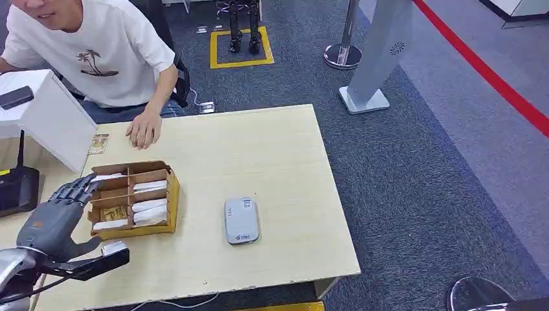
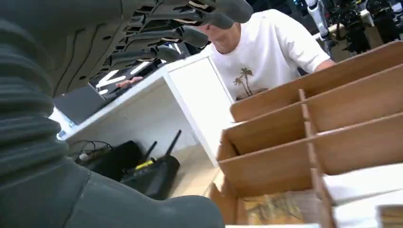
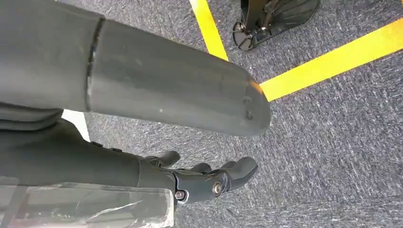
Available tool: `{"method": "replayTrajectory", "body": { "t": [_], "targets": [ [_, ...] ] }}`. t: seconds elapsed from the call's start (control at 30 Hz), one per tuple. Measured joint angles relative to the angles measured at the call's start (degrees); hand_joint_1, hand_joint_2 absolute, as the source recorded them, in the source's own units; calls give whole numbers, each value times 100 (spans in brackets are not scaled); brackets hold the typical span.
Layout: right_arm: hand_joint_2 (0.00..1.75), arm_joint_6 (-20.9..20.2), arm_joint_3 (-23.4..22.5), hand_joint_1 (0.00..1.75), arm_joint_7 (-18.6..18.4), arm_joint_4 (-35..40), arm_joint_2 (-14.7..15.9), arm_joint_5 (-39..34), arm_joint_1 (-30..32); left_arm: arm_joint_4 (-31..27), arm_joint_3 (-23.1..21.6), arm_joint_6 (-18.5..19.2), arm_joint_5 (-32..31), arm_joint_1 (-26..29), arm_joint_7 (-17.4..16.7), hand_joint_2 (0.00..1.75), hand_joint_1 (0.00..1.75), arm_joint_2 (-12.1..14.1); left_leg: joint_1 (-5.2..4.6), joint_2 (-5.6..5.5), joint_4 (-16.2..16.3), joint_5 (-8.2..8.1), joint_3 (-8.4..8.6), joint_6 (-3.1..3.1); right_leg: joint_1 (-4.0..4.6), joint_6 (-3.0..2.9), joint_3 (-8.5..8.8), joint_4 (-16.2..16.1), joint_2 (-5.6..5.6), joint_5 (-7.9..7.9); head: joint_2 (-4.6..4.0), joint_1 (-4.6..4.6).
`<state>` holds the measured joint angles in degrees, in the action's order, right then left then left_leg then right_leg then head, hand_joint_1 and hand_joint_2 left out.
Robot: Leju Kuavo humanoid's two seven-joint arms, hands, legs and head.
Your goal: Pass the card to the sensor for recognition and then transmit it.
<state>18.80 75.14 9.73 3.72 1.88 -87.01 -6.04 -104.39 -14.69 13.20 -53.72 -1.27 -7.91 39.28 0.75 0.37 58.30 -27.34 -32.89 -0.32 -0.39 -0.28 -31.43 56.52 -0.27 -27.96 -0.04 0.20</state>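
Observation:
A brown wooden card box (image 1: 169,194) with several compartments stands at the table's left, holding white cards (image 1: 149,202) and a brown printed card (image 1: 115,213). My left hand (image 1: 55,220) hovers at the box's left side, fingers spread by its rim, thumb stretched along the table in front, holding nothing. In the left wrist view the fingers (image 2: 190,33) are at the top left, the box (image 2: 332,118) and the printed card (image 2: 275,209) at the lower right. The grey-white sensor (image 1: 241,220) lies mid-table. My right hand (image 3: 95,156) hangs over carpet, holding nothing.
A person sits behind the table, one hand (image 1: 144,129) flat near the box's far side. A loose card (image 1: 98,144) lies beside it. A white cabinet (image 1: 48,113) and a black router (image 1: 16,188) stand at the left. A small pale part of my hand shows by my thumb.

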Motion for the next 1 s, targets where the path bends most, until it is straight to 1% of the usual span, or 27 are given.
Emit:
{"method": "replayTrajectory", "body": {
  "t": [0.23, 0.37, 0.47, 0.7, 0.87, 1.0],
  "targets": [
    [175, 0, 0, 0, 0, 0, 0, 0, 3, 103, -85, -15, -24, -57, 4, 175, 0, -197, 2, 0, 0, 0, 0, -1, 1, 0, 0, 1, 2, 0, 0, 0],
    [175, 2, 0, 0, 0, 0, 0, 0, 3, 123, -105, -221, -103, 32, 48, 175, 0, -335, 1, 0, 0, -1, 0, -1, 1, 0, 0, 0, 3, 0, 0, 0],
    [175, 4, -2, 0, -2, 0, 0, 0, 7, 127, -133, -304, -142, 114, 52, 175, 0, -431, 1, 0, 0, -2, -1, 0, 1, 0, 0, 0, 3, -1, 0, 0],
    [175, 7, -9, 0, 4, -2, 0, 0, 9, 160, -147, -282, -37, 222, 48, 175, 0, -542, 1, 0, 0, -2, -1, 0, 1, 0, 0, 0, 2, -1, 0, 0],
    [175, 11, -13, 0, -15, -2, 0, 0, 12, 188, -144, -74, 374, 426, 133, 175, 0, -562, 1, 1, 0, -2, -1, 0, 1, 0, -1, 0, 4, -1, 0, 0],
    [175, 17, -13, 0, -17, -2, 0, 0, 13, 195, -144, -48, 472, 553, 170, 175, 0, -562, 2, -1, 0, -2, -2, 0, 1, 0, 0, 0, 2, -1, 0, 0]
  ]
}}
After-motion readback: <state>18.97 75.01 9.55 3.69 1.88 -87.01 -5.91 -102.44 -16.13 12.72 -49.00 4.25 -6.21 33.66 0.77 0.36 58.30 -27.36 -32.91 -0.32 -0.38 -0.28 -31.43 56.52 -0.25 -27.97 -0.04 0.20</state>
